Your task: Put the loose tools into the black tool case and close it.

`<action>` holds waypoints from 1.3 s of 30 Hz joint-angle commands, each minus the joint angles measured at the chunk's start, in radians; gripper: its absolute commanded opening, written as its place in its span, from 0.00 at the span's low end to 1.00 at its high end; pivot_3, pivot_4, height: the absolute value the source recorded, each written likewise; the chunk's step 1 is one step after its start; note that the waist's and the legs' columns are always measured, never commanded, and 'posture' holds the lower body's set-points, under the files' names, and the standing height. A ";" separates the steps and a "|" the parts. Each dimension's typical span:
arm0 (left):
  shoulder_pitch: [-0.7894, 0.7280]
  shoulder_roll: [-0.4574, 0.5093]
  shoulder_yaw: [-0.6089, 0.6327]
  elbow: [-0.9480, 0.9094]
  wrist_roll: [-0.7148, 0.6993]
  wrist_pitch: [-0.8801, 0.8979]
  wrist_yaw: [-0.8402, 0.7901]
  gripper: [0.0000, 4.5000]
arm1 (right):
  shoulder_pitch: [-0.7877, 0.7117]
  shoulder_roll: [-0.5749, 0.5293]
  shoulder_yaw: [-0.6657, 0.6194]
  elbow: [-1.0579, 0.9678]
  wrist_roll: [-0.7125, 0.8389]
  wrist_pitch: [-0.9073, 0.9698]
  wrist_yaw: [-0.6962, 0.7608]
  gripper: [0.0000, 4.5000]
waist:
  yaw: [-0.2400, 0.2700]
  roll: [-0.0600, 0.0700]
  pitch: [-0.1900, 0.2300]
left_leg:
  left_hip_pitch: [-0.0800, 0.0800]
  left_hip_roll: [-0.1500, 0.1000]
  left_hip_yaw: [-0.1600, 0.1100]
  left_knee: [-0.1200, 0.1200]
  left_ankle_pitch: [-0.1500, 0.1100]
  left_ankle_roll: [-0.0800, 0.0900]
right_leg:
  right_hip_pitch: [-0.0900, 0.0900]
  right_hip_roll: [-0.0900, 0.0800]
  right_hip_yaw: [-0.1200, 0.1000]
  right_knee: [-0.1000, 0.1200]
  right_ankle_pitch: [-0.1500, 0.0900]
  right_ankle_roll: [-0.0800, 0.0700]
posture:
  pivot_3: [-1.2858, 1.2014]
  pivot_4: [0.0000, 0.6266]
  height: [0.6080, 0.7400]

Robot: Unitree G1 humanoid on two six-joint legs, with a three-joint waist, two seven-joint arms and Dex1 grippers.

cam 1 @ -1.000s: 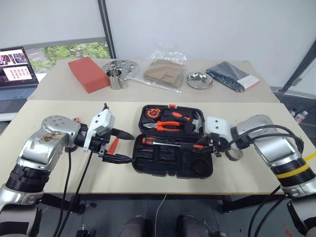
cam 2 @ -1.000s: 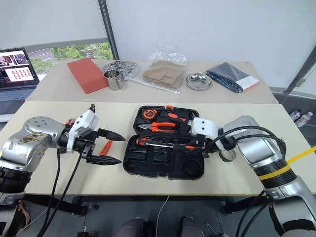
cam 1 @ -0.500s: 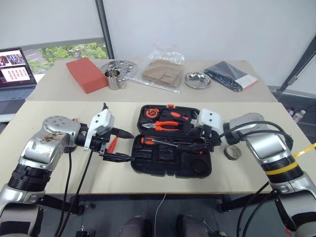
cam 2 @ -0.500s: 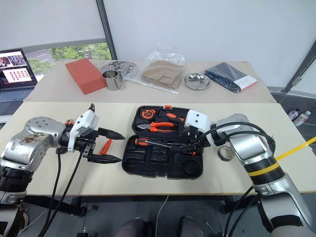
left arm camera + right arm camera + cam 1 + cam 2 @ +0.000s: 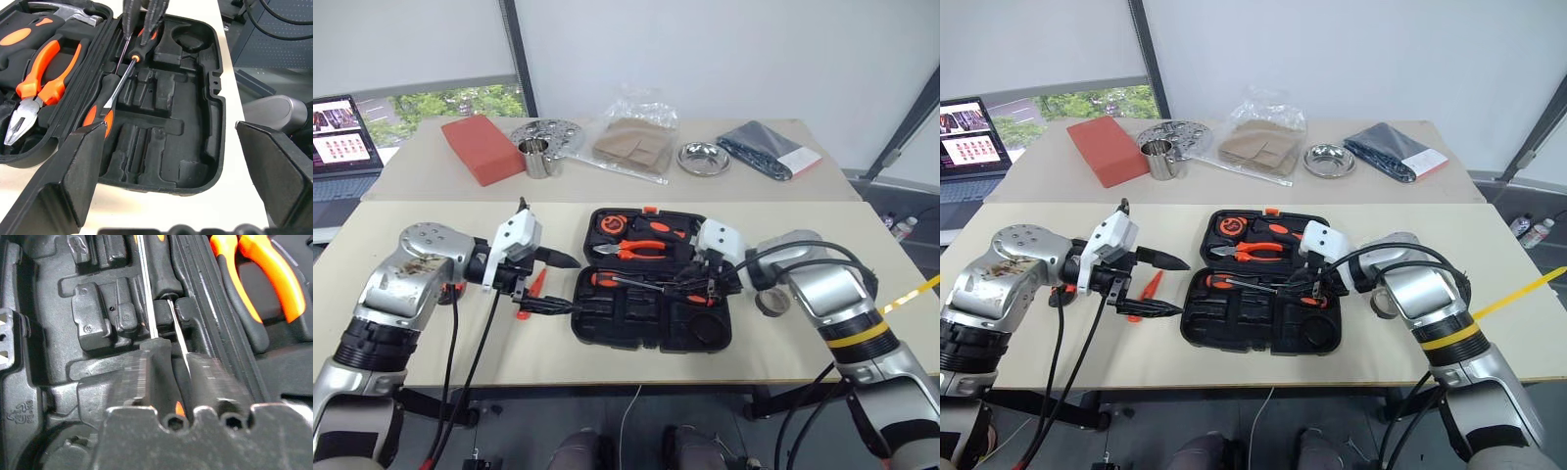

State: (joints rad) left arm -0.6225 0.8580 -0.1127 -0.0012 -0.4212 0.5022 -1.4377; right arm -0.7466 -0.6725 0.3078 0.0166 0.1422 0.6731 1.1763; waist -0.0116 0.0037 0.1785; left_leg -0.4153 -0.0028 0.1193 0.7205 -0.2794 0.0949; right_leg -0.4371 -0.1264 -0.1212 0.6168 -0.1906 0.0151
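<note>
We see the worktop (image 5: pixel 431 352) carrying the open case (image 5: pixel 651 318), with two screwdrivers (image 5: pixel 110 95) in its near half. Our right end effector (image 5: pixel 690 287) is closing on one screwdriver's handle; our left end effector (image 5: pixel 558 282), jaws apart, hovers beside the case over a small orange tool (image 5: pixel 1147 290)

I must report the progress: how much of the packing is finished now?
Done: one screwdriver lies in the open case. In hand: the right tool is closing on a second screwdriver in the case. Left: the orange knife under the open left tool, the tape roll, then closing.
</note>
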 commanded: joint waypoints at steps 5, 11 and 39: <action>-0.018 0.001 0.010 -0.009 0.002 -0.017 -0.001 1.00 | -0.048 0.026 -0.013 0.023 0.017 0.018 -0.019 0.01 | 0.001 0.000 0.000 | 0.000 0.000 0.000 0.000 0.000 0.000 | 0.000 0.000 0.000 0.000 0.000 0.000 | 0.52 0.24 0.95; -0.016 0.001 0.009 -0.008 0.005 -0.020 -0.001 1.00 | -0.023 0.028 0.025 0.034 -0.013 -0.019 -0.027 0.01 | -0.001 0.000 0.000 | 0.000 0.000 0.000 0.000 0.000 0.000 | 0.000 0.000 0.000 0.000 0.000 0.000 | 0.52 0.24 0.95; -0.049 -0.023 -0.015 0.040 0.041 -0.055 -0.022 1.00 | 0.059 0.012 0.134 0.074 -0.118 -0.126 -0.091 0.01 | 0.001 -0.005 -0.003 | 0.004 0.000 0.000 0.000 0.000 0.000 | 0.003 0.001 0.001 0.000 -0.001 0.001 | 0.52 0.24 0.95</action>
State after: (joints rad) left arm -0.6501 0.8305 -0.1363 0.0440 -0.3794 0.4610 -1.4556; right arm -0.7186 -0.6606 0.4012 0.0149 0.0798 0.5453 1.1034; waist -0.0107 -0.0012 0.1753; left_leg -0.4092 -0.0027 0.1195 0.7202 -0.2795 0.0946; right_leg -0.4321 -0.1256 -0.1206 0.6169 -0.1922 0.0174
